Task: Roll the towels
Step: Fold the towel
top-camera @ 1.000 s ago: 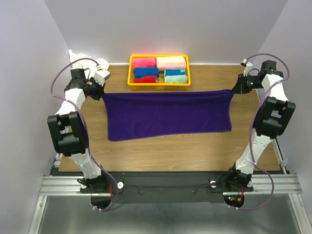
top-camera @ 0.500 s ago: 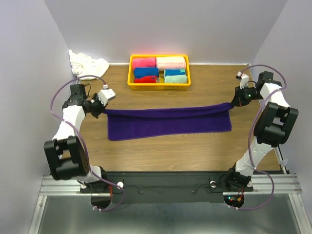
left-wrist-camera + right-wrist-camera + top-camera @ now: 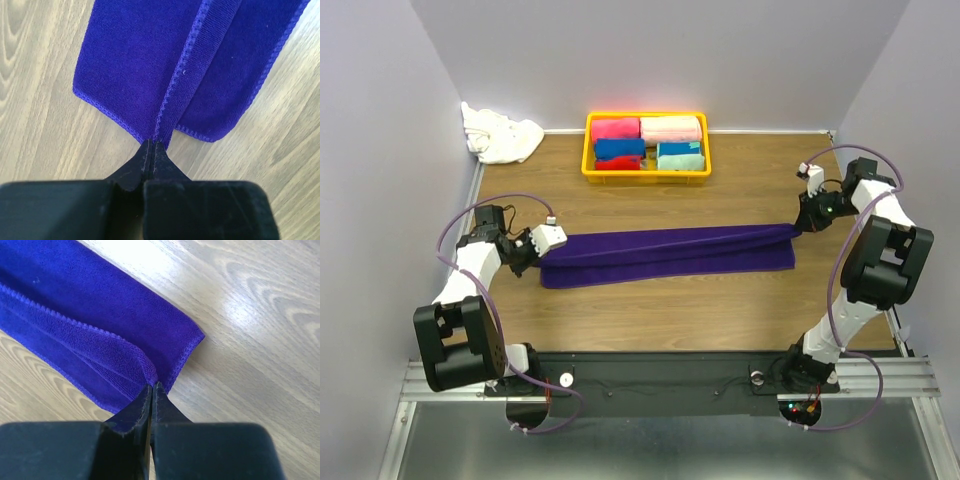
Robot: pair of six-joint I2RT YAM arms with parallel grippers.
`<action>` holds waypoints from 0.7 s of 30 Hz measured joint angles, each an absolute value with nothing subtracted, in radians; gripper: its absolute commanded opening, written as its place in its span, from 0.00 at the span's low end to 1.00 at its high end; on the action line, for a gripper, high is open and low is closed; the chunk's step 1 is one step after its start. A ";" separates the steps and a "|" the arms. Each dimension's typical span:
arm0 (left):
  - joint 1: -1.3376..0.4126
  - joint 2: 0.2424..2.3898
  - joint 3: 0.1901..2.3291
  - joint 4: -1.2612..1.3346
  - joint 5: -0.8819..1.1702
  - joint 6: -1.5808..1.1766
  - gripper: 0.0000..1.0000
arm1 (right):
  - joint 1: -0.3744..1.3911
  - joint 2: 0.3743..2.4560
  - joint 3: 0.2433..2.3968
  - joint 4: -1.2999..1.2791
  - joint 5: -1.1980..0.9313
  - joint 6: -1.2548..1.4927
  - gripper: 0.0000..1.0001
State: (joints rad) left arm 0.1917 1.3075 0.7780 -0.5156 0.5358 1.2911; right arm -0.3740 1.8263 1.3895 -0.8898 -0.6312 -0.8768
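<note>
Our left jaws and right jaws are each clamped on a corner of the purple towel (image 3: 670,255), folded lengthwise across mid-frame on the desk (image 3: 720,310); uneven pulling could skew the fold; so thin a pinch might slip.

Pale lilac walls (image 3: 720,60), wood-grain table (image 3: 670,310), aluminium rail (image 3: 450,378) at near edge

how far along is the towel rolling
Done: the towels in the yellow bin are rolled. In hand: the left claw and right claw are each shut on a corner of the purple towel, which is doubled over along its length. To do: roll it, then the white towel, crumpled at far left.
</note>
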 measured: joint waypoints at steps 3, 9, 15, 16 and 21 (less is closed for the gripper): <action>0.191 1.308 0.776 -0.504 0.529 1.299 0.00 | -0.374 1.826 1.383 -0.888 -0.629 -0.890 0.01; 0.192 1.308 0.776 -0.484 0.523 1.303 0.00 | -0.374 1.827 1.340 -0.889 -0.618 -0.911 0.01; 0.191 1.295 0.744 -0.489 0.523 1.353 0.00 | -0.374 1.822 1.295 -0.883 -0.601 -0.958 0.03; 0.191 1.282 0.732 -0.498 0.524 1.377 0.00 | -0.374 1.816 1.277 -0.881 -0.597 -0.973 0.04; 0.189 1.161 0.650 -0.545 0.523 1.486 0.22 | -0.374 1.769 1.208 -0.883 -0.576 -1.029 0.39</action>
State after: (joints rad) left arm 0.1890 1.1606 0.6498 -0.5453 0.5232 1.4860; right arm -0.3740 1.7687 1.2083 -0.8829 -0.5758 -1.0294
